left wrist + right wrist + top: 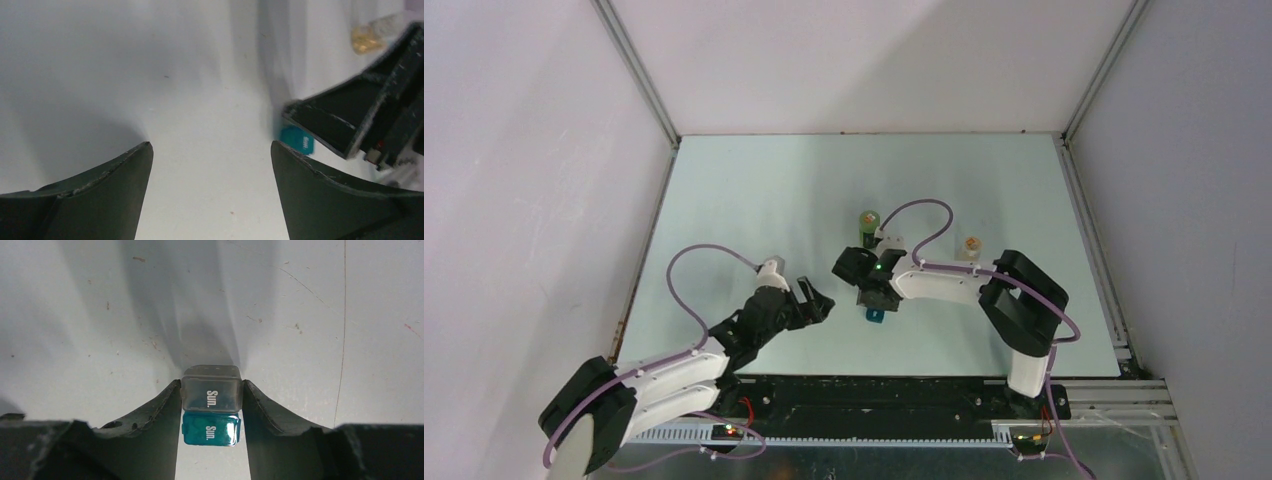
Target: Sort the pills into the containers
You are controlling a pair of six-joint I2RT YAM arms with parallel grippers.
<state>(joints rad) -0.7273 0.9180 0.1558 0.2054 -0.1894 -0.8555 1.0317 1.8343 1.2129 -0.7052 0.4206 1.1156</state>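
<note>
right hand [211, 390]: fingers against both sides of the grey cell, apparently pinching it, though firm contact is hard to confirm.
pill case [210, 428]: teal and grey "Sun." cells, both lids shut, on the worktop [754, 200] directly under the right hand.
long axis: grey-to-teal line runs along the gap between the fingers, so the grip spans the narrow width.
left hand [210, 150]: spread wide, empty, just left of the case.
nearer arm: right.
green-topped bottle [868, 225]: just beyond the right hand.
orange-topped bottle [970, 247]: farther right.
pills: none visible.
</note>
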